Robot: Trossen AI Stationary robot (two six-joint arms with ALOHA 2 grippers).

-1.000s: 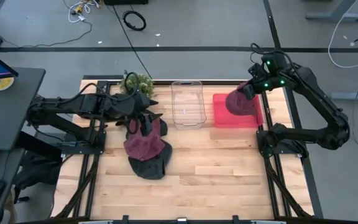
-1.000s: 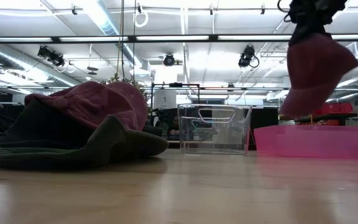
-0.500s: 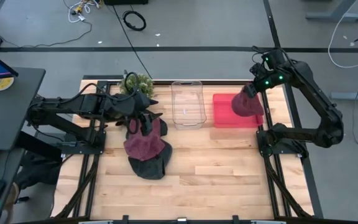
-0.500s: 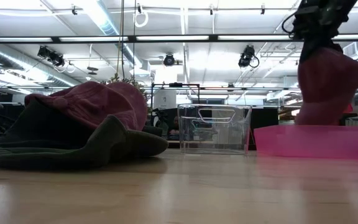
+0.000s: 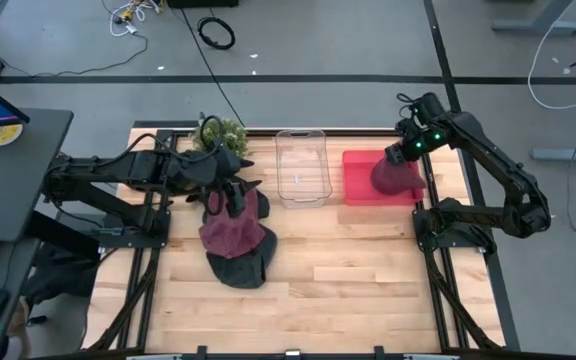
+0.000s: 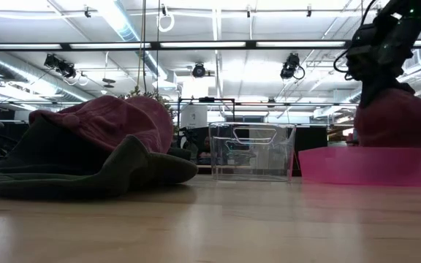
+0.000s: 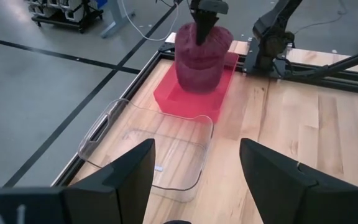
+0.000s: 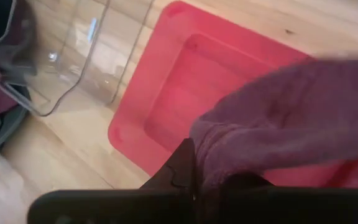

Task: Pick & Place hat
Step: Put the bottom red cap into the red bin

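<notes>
A maroon cloth hat (image 5: 396, 175) hangs from my right gripper (image 5: 405, 152) over the pink tray (image 5: 360, 190). In the low view the hat (image 6: 397, 117) has its lower end behind the tray's wall (image 6: 357, 166). My left gripper (image 7: 194, 180) is open and hovers above a pile of a maroon and a dark green hat (image 5: 233, 235) that lies on the table's left half. The left wrist view shows the held hat (image 7: 201, 59) standing in the tray (image 7: 188, 99). My right gripper is shut on the maroon hat's top end (image 7: 202, 38), pinched between the two fingers from above, pointing down. The hat hangs upright below the fingers and its lower end (image 7: 197, 84) is down inside the pink tray; whether it rests on the tray's floor I cannot tell.
A clear plastic bin (image 5: 301, 165) stands between the hat pile and the pink tray, near the table's far edge. A small green plant (image 5: 220, 132) sits at the far left corner. Bare wood stretches along the table's near half.
My right gripper has moved down toward the pink tray with the maroon hat in its hold. The hat hung clear above the tray before; now its lower end is inside the tray, behind the tray's wall.
</notes>
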